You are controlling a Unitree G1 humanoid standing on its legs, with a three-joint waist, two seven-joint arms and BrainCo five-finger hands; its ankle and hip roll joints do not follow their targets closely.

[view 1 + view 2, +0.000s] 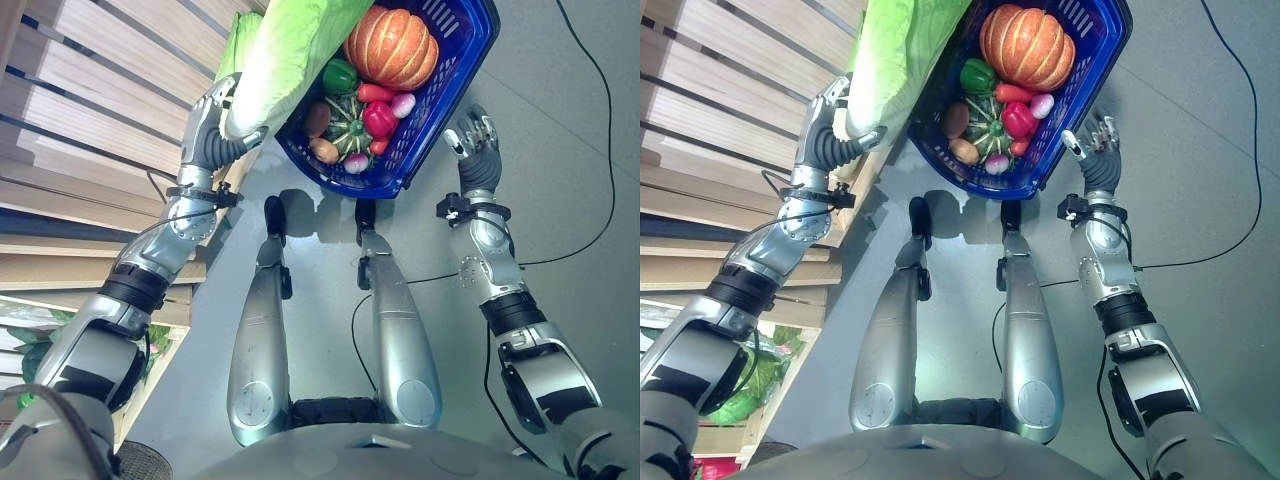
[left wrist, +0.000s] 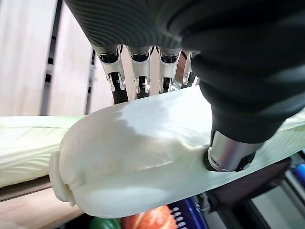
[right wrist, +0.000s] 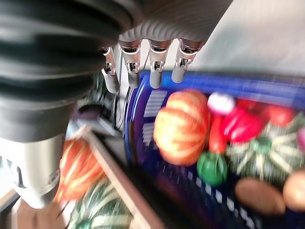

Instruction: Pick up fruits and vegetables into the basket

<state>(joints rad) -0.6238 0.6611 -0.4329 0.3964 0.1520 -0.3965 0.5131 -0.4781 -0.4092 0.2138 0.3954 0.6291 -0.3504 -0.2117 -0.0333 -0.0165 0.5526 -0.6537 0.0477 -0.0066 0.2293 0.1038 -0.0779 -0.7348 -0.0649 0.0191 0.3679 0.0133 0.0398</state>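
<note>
Cabbage (image 1: 285,55) sits clasped in the left hand (image 2: 157,71) over the basket (image 1: 440,110) rim; passing it to the right hand comes next. Right hand (image 1: 472,135) moves with open fingers beside the basket.

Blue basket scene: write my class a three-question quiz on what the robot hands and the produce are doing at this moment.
1. True or false: the left robot hand grips a napa cabbage.
2. The largest item in the blue basket is: A) orange pumpkin B) green pepper C) potato
3. Complete: the right robot hand is beside the basket, fingers ____.

Key: 1 true; 2 A; 3 open.
</note>
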